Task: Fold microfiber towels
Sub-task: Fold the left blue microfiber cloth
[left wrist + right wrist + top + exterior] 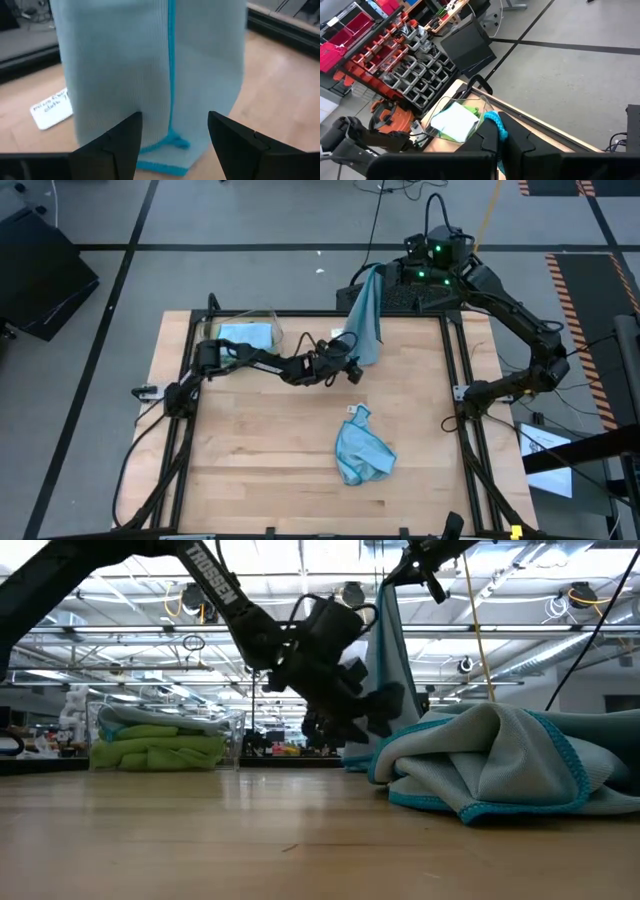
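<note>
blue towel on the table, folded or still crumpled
Crumpled: the blue towel lies in a loose bunched heap on the table, edges uneven, no flat layers.

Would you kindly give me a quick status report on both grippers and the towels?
Right gripper shut on hanging blue towel. Left gripper open at its lower edge. Second blue towel crumpled on table. Nothing in the way.
</note>
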